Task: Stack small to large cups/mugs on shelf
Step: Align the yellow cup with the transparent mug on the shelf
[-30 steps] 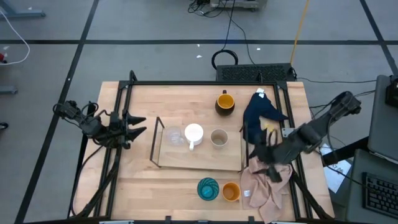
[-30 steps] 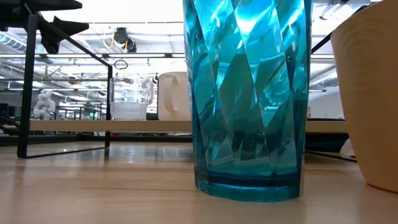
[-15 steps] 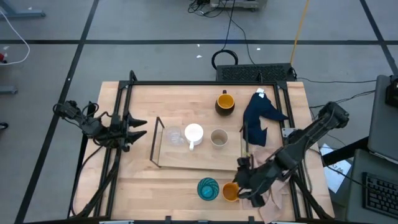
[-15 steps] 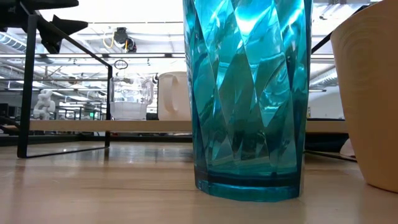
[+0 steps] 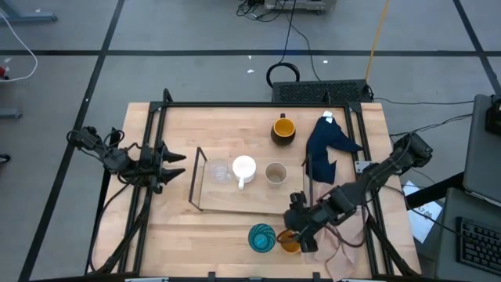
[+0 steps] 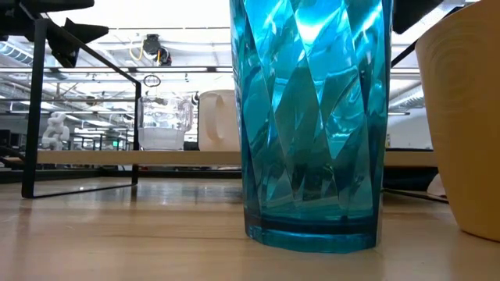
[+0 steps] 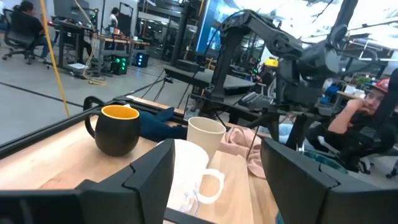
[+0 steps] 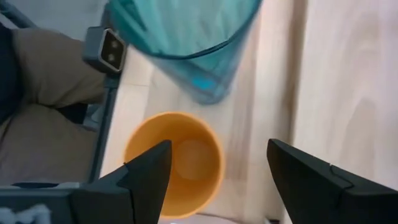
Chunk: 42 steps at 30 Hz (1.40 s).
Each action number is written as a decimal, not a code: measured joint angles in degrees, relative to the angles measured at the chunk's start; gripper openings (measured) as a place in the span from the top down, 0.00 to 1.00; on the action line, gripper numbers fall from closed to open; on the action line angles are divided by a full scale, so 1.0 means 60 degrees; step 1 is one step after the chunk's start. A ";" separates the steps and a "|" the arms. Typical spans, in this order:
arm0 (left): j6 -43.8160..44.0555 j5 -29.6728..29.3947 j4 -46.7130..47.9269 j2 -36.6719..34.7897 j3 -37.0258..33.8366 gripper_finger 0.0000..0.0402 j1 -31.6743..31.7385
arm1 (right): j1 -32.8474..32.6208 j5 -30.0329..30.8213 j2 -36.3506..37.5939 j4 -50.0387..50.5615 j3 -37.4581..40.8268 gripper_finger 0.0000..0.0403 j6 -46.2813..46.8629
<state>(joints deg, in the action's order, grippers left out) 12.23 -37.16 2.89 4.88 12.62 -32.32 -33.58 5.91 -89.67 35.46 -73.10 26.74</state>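
On the shelf (image 5: 250, 202) stand a clear glass (image 5: 218, 170), a white handled mug (image 5: 243, 167) and a beige-grey cup (image 5: 275, 173). A dark mug with a yellow inside (image 5: 283, 128) stands on the table beyond the shelf. The teal cup (image 5: 262, 237) and the small orange cup (image 8: 174, 163) stand side by side near the front edge. My right gripper (image 8: 217, 180) hangs open just above the orange cup, slanting down, touching nothing. My left gripper (image 5: 174, 160) waits open at the table's left edge, pointing level at the shelf.
A dark blue cloth (image 5: 329, 145) lies right of the shelf, and a pinkish cloth (image 5: 342, 244) lies under my right arm at the front right corner. Black frame rails (image 5: 235, 105) run along the table's edges. A person (image 7: 364, 118) sits in the room beyond the table.
My right gripper has swung from above the pinkish cloth toward the table's left and near edge, sinking as it went, and now stands over the orange cup. The cups have not moved.
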 joint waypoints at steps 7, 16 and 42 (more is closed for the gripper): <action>0.0178 0.0017 0.0340 -0.0003 -0.0004 0.41 -0.0004 | 0.0340 -0.0026 -0.0050 -0.0028 0.0281 0.37 -0.0133; 0.0222 0.0024 0.0354 -0.0003 -0.0004 0.41 0.0000 | 0.0335 -0.0363 -0.0335 -0.0573 0.0763 0.37 0.0255; 0.0251 0.0035 0.0314 -0.0003 -0.0007 0.41 -0.0004 | 0.0258 -0.1095 -0.0834 -0.1015 0.0849 0.60 0.0645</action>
<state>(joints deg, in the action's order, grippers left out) 13.74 -36.95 4.78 4.86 12.58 -32.34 -32.03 -0.66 -94.67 29.37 -68.01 30.61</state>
